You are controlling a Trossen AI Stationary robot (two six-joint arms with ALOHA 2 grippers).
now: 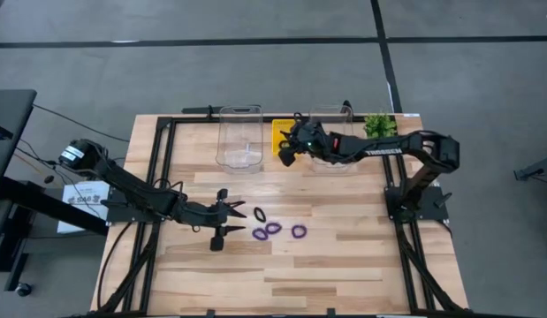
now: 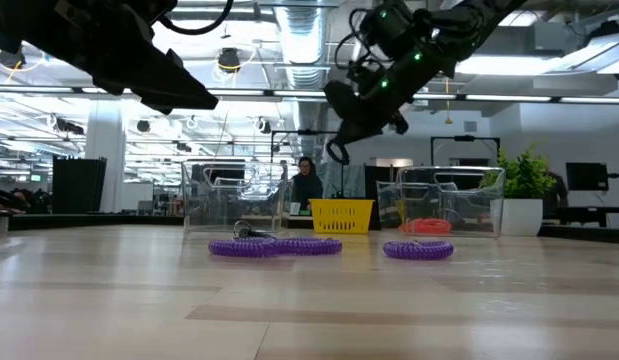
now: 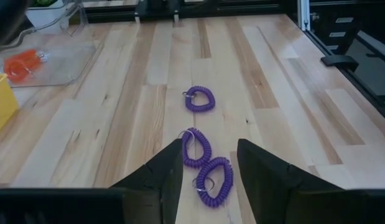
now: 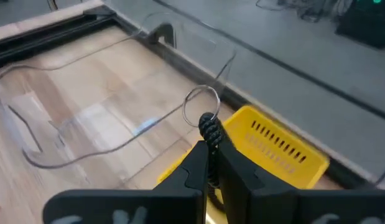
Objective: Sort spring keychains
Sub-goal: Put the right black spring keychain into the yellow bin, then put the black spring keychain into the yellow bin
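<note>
A small black coiled spring keychain (image 4: 209, 132) with a thin silver split ring is being held in the air by the right gripper (image 4: 209, 163), whose fingers are pinching shut on the coil; in the high view this gripper (image 1: 288, 152) is hanging above the table's (image 1: 361, 256) far side, over the small yellow slotted plastic tray (image 1: 279, 134) and between the two bins. Three purple coiled spring keychains are lying loose on the wooden table near its middle: one (image 1: 261, 214) closest to the left gripper, a second (image 1: 271, 230) just beside it and seeming to touch it, and a third (image 1: 299, 231) a little apart to the right. The left gripper (image 1: 229, 218) is raised well above the table just beside the first purple loop, its fingers (image 3: 156, 177) standing spread wide with nothing between them but the purple coils ahead. The clear plastic bin on the right (image 1: 330, 140) is holding orange-red coiled keychains (image 2: 425, 226), seen through its wall in the low view. The clear plastic bin on the left (image 1: 239, 137) is standing next to the yellow tray; its contents cannot be made out. A small green potted plant (image 1: 379, 124) is standing at the far right corner.
</note>
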